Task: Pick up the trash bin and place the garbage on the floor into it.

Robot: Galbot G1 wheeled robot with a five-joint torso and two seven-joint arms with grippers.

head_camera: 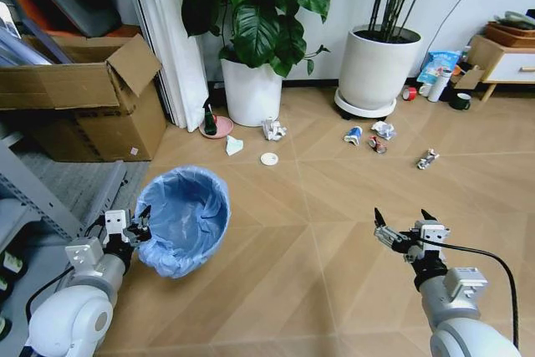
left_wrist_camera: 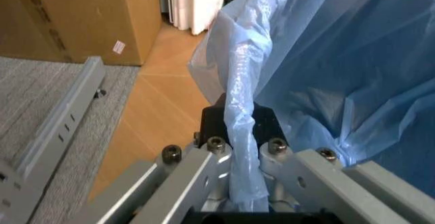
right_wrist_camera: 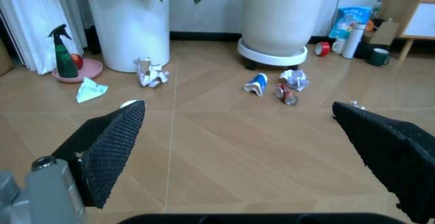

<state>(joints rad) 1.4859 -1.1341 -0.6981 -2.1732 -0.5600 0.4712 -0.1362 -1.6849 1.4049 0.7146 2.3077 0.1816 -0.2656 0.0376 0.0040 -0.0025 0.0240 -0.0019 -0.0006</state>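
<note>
My left hand [head_camera: 142, 221] clamped the rim of the round blue-bagged trash bin [head_camera: 185, 216]; my right hand [head_camera: 406, 225] hung wide open above the tan chevron wood floor [head_camera: 318, 232].

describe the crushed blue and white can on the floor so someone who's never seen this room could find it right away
Start at the big white pot holding thin dark stems, on a wheeled base by the back wall. On the floor just in front of it lie three small pieces close together. The crushed can is the one nearest the leafy plant, blue and white, unlike the crumpled white paper wad and red can beside it.
</note>
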